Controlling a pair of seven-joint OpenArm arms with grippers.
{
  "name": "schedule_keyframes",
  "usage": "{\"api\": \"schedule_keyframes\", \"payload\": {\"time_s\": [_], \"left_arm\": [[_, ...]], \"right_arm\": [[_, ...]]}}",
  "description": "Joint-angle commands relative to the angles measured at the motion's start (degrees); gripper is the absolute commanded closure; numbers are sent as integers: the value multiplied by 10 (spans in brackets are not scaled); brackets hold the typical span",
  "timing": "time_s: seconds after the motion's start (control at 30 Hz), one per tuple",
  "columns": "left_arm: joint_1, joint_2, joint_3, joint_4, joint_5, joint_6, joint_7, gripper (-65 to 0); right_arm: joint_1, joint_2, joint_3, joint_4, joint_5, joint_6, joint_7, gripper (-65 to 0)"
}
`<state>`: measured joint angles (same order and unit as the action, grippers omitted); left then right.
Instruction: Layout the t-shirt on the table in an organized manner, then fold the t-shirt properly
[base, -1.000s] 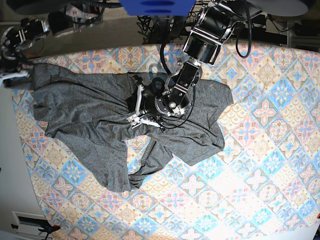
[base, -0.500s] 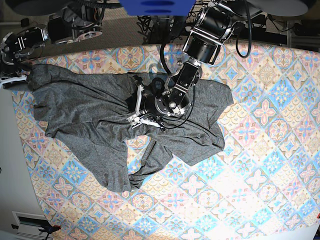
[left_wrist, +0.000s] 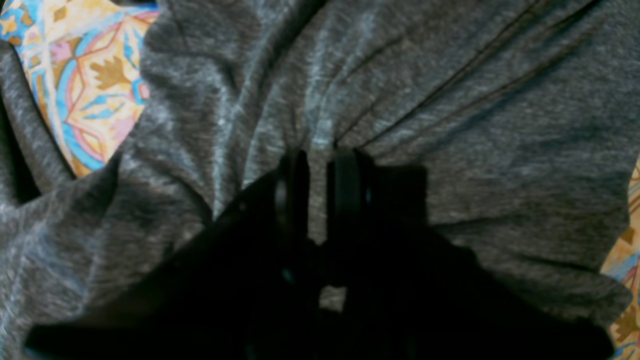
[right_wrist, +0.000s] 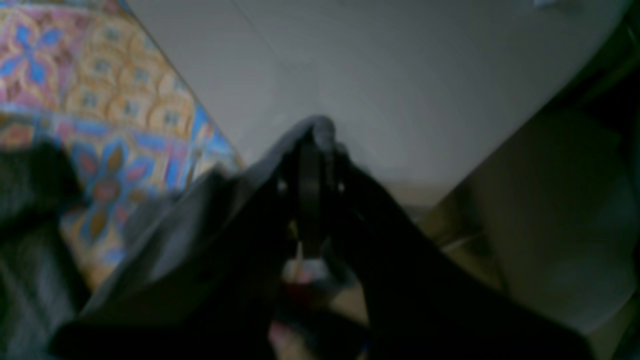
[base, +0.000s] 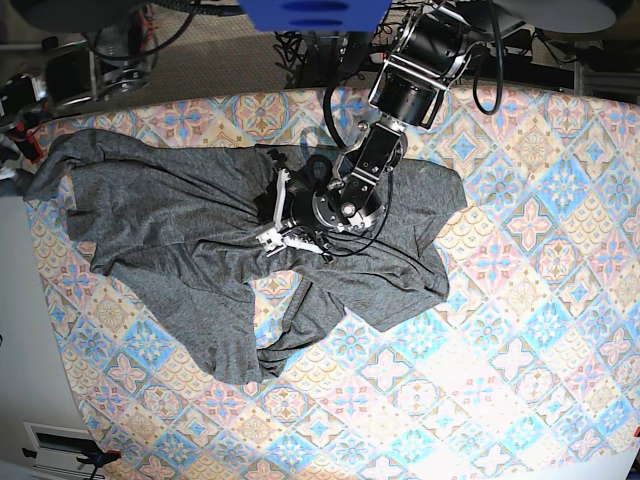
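**Patterned table, shirt stretched between two pinches**

Pastel tiles of the table (base: 520, 330) show all round the t-shirt (base: 170, 230), which lies crumpled and part-spread, one corner drawn out past the table edge. We judge the main risk is slippage: thin jersey could slide out of either pinch if the pull is uneven, or the bunched middle could drag into new wrinkles. Our left gripper (left_wrist: 317, 170) sits low on the shirt's middle, jaws nearly together on a gathered ridge of fabric radiating away from it. Our right gripper (right_wrist: 310, 165) reaches beyond the edge, jaws together on that corner, cloth draped behind it.
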<state>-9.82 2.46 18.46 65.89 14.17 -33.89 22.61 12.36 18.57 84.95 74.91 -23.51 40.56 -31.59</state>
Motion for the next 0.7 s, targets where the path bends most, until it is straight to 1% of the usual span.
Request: {"api": "schedule_keyframes", "payload": {"time_s": [0.0, 0.13, 0.23, 0.43, 0.5, 0.53, 0.57, 0.67], "left_arm": [[0, -13, -4, -3, 49, 18, 64, -109], [0, -13, -4, -3, 51, 18, 64, -109], [0, -13, -4, -3, 51, 18, 64, -109], [0, -13, -4, -3, 51, 18, 64, -109], [0, -13, -4, -3, 51, 18, 64, -109], [0, -13, -4, -3, 51, 18, 64, -109], [0, -13, -4, -3, 51, 18, 64, -109], [1, -13, -4, -3, 51, 18, 64, -109]], "right_arm": [[3, 27, 1, 4, 8, -6, 13, 0], [3, 55, 1, -8, 8, -6, 21, 0], [6, 80, 1, -9, 8, -6, 62, 0], [7, 83, 1, -6, 8, -6, 126, 0], [14, 88, 1, -6, 16, -6, 142, 0], [23, 97, 1, -6, 25, -17, 147, 0], [25, 102, 1, -7, 32, -37, 147, 0], [25, 115, 1, -8, 45, -121, 147, 0]]}}
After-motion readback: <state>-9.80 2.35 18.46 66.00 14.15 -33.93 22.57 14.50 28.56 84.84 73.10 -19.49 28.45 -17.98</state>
